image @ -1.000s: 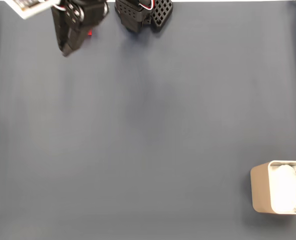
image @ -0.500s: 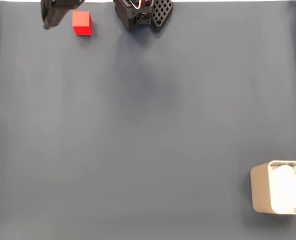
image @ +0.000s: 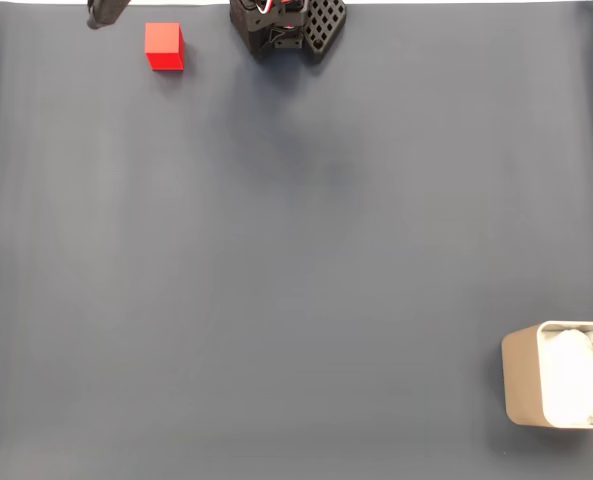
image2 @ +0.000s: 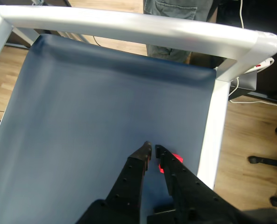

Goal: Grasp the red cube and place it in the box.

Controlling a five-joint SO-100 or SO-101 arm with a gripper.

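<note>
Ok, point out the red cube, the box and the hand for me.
red cube [image: 164,43]: fixed view, top face.
box [image: 521,378]: fixed view, its left outer wall.
hand [image2: 152,150]: wrist view, midway between the two fingertips.

This is looking like an office or lab workroom set up for robot trials. In the wrist view a table [image2: 105,107] covered with a dark blue mat is sitting inside a white frame [image2: 129,25], and pale wood flooring [image2: 250,126] is showing around it. A white power strip [image2: 263,64] with a trailing cable is lying beside the frame, black chair casters [image2: 269,161] are standing on the floor, and a person in grey trousers [image2: 175,14] is standing behind the table.
</note>
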